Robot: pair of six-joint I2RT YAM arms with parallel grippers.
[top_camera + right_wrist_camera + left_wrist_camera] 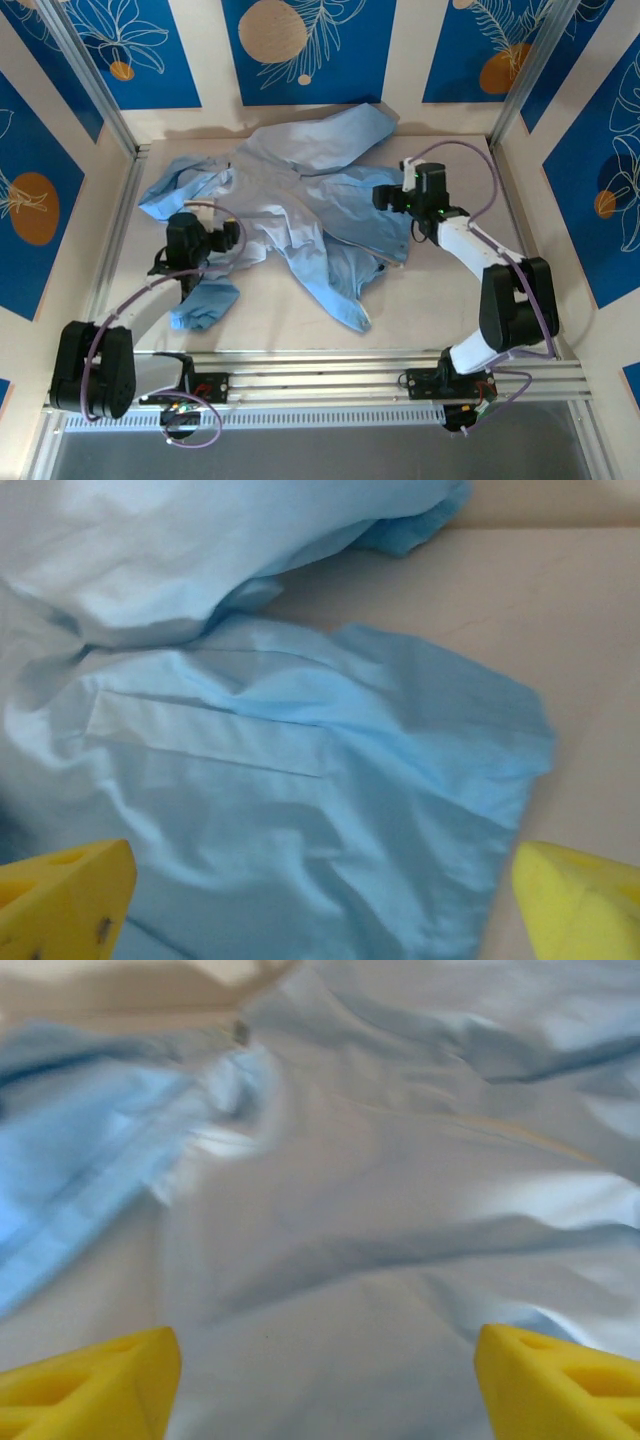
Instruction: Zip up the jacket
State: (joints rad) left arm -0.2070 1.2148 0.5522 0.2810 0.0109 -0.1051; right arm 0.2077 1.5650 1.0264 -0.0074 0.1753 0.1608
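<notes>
My left tool [222, 240] hangs over the near-left part of the jacket [310, 215], which lies crumpled and spread across the middle of the worktop [270, 325]. Seen from this tool's own camera, its yellow fingers [100, 1380] stand spread wide. Pale, wrinkled fabric [350, 1240] lies under and ahead of them, and nothing is pinched. Far ahead and to the left sits a small grey piece [240, 1032], too blurred to name.

My right tool [382, 196] is over the jacket's right side, and its fingers [60, 905] are also spread and holding nothing. Directly beneath and ahead of it lies a light-blue panel [330, 810] with a pale strip [200, 735] sewn across it. Bare worktop [560, 610] shows ahead and to the right, past the panel's edge.
</notes>
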